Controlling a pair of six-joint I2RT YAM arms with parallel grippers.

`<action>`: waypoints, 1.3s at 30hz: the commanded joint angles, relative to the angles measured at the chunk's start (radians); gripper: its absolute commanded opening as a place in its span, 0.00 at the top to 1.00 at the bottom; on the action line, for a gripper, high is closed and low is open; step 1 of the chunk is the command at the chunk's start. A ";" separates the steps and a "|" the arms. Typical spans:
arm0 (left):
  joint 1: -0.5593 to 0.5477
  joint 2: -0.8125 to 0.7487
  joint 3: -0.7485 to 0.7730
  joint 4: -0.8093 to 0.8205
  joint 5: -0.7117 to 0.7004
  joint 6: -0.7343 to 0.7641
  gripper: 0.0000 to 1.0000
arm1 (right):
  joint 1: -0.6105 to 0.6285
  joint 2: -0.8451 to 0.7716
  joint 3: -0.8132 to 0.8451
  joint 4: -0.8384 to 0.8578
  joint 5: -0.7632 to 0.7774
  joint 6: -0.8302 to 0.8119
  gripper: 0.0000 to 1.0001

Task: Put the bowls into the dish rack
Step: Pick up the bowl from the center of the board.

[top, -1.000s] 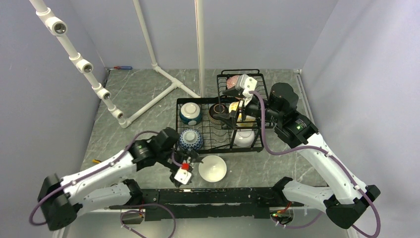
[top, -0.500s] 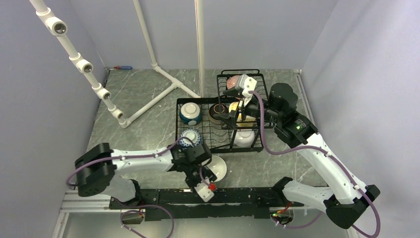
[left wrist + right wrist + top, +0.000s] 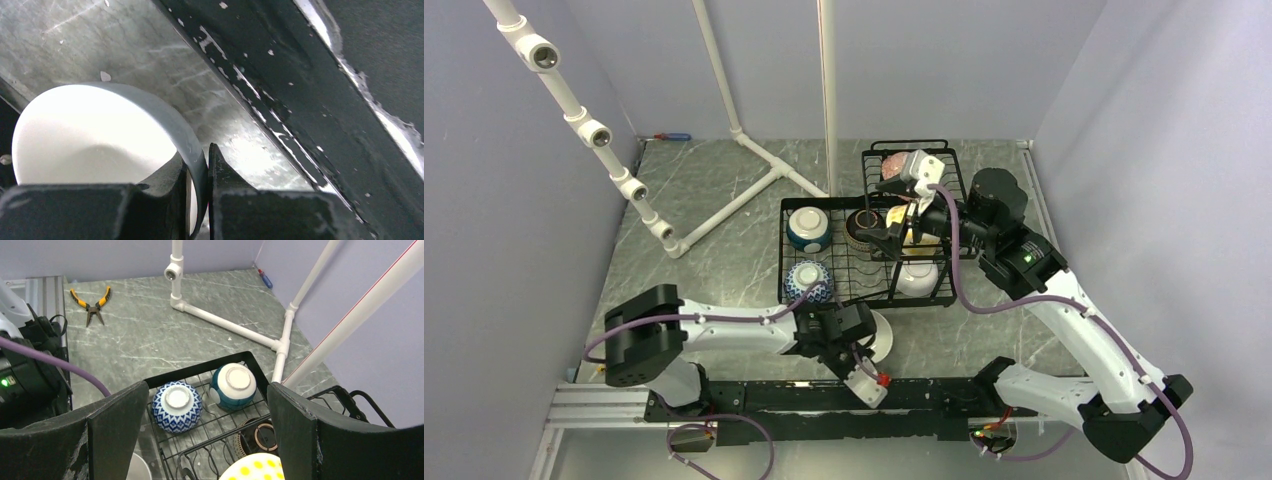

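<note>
Left claw [image 3: 198, 162] just swung in and clamped on the white bowl [image 3: 85, 130] rim, one finger inside, one outside. Bowl sits on the desk [image 3: 724, 200] just in front of the dish rack [image 3: 874, 300]. Grip looks good, so lift next. Right claw [image 3: 207, 385] stays spread wide over the rack.
</note>
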 commanded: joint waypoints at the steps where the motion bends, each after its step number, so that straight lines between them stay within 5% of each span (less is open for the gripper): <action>1: -0.006 -0.164 -0.008 0.021 0.074 -0.023 0.97 | -0.002 -0.030 -0.006 0.026 -0.027 -0.041 0.07; 6: -0.007 -0.309 0.014 -0.063 0.241 -0.003 0.97 | -0.002 -0.057 -0.041 0.025 -0.119 -0.145 0.03; 11: 0.018 -0.465 0.015 -0.134 0.252 -0.004 0.97 | -0.002 -0.088 -0.087 0.038 -0.236 -0.267 0.00; 19: 0.325 -0.600 0.093 -0.377 0.454 0.127 0.97 | -0.001 -0.153 -0.164 0.041 -0.344 -0.531 0.00; 32: 0.742 -0.328 0.417 -0.866 0.875 0.534 0.97 | 0.032 -0.085 -0.168 -0.057 -0.387 -0.823 0.00; 39: 0.836 -0.147 0.662 -1.222 1.013 0.815 0.97 | 0.099 -0.011 -0.169 -0.026 -0.358 -0.889 0.01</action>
